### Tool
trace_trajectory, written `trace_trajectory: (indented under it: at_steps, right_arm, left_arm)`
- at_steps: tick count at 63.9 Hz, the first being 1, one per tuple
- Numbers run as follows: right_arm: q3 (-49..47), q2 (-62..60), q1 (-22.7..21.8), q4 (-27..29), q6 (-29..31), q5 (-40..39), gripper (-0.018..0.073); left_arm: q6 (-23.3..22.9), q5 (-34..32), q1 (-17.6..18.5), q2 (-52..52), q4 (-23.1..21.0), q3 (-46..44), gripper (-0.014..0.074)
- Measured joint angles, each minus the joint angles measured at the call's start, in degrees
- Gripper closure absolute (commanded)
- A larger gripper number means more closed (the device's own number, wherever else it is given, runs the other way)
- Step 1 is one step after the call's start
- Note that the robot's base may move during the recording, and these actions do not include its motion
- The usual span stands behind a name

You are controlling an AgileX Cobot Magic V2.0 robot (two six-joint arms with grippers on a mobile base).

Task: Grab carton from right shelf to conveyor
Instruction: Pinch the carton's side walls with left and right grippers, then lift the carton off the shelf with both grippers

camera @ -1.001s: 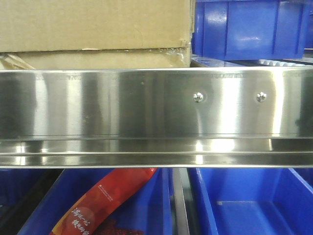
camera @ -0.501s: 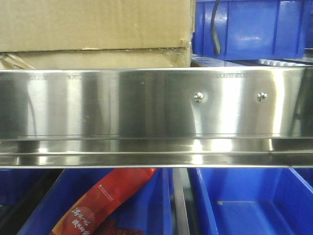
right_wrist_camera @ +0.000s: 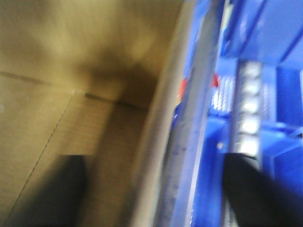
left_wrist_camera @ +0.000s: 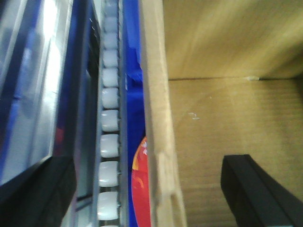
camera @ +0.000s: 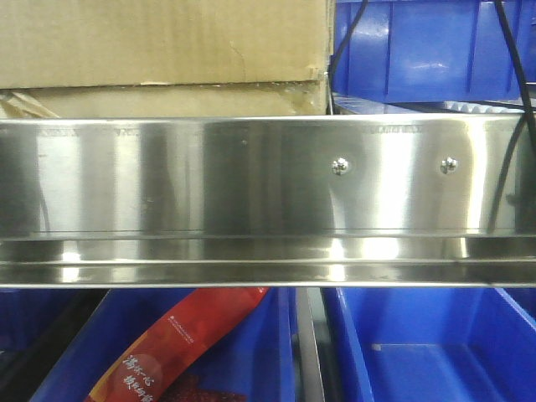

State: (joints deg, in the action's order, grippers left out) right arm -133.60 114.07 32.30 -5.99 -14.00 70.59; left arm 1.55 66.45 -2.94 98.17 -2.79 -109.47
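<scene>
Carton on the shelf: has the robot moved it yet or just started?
Nothing done yet: the large brown cardboard carton sits above the shelf's shiny steel rail. In hand: the left tool and right tool, both open, each straddle a carton wall. Still to do: grip, lift out, carry to the conveyor, which no view shows.

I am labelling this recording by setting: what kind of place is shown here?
Probably a warehouse or order-picking station: a stainless-steel shelf rail, blue plastic bins above and below it, a brown carton on the rack, and a roller track.
</scene>
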Motion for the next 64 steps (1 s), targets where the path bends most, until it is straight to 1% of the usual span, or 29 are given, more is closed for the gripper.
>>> trace_trajectory:
  at_steps: [1, 2, 3, 8, 9, 12, 13, 16, 18, 25, 34, 45, 53, 56, 64]
  right_arm:
    - [0.0, 0.0, 0.0, 0.0, 0.0, 0.0, 0.0565]
    - [0.0, 0.0, 0.0, 0.13, 0.0, 0.0, 0.0619]
    - [0.0, 0.0, 0.0, 0.42, -0.04, 0.0, 0.0655]
    - [0.0, 0.0, 0.0, 0.43, -0.19, 0.2, 0.062]
    - [0.0, 0.0, 0.0, 0.43, -0.33, 0.2, 0.0619]
    - [0.0, 0.0, 0.0, 0.43, -0.32, -0.02, 0.0622]
    - [0.0, 0.0, 0.0, 0.43, -0.32, -0.02, 0.0624]
    - [0.0, 0.0, 0.0, 0.43, -0.42, 0.32, 0.063]
    - [0.0, 0.0, 0.0, 0.54, -0.42, 0.32, 0.0629]
    - [0.0, 0.0, 0.0, 0.53, -0.42, 0.32, 0.0629]
    - [0.0, -1.24, 0.0, 0.81, -0.52, 0.74, 0.0629]
    - [-0.11, -6.21, 0.0, 1.23, -0.64, 1.08, 0.0629]
    - [-0.57, -10.56, 0.0, 0.93, -0.64, 1.35, 0.0629]
    - [-0.57, -12.18, 0.0, 0.65, -0.42, 1.35, 0.0629]
    - [1.96, -16.51, 0.0, -0.16, 1.23, 1.35, 0.0629]
  left_arm:
    - [0.0, 0.0, 0.0, 0.0, 0.0, 0.0, 0.0176]
    - [0.0, 0.0, 0.0, 0.0, 0.0, 0.0, 0.0214]
    - [0.0, -0.11, 0.0, 0.0, 0.0, 0.0, 0.0259]
    - [0.0, -0.41, 0.0, 0.0, -0.57, 0.0, 0.0442]
    - [0.0, -0.78, 0.0, 0.0, -0.86, -0.03, 0.0505]
    - [0.0, -1.24, 0.0, 0.0, -1.42, -0.17, 0.0637]
    - [0.0, -1.24, 0.11, 0.0, -1.42, -0.28, 0.065]
    - [0.0, -1.24, 0.11, 0.0, -1.29, -0.28, 0.0589]
    - [0.0, -1.24, 0.11, 0.0, -1.16, -0.28, 0.058]
    - [0.0, -1.12, 0.11, 0.0, -1.16, -0.28, 0.0608]
    - [0.0, -0.38, 0.11, -1.2, -1.26, -0.17, 0.0608]
    - [0.0, 1.82, 0.23, -6.87, -1.8, -0.17, 0.0612]
    - [-0.54, 2.74, 1.67, -11.08, -2.31, -0.17, 0.0612]
    - [-1.55, 2.8, 2.43, -12.51, -2.31, -0.17, 0.0612]
    - [-4.13, 3.04, 5.88, -16.05, -0.93, -0.17, 0.0612]
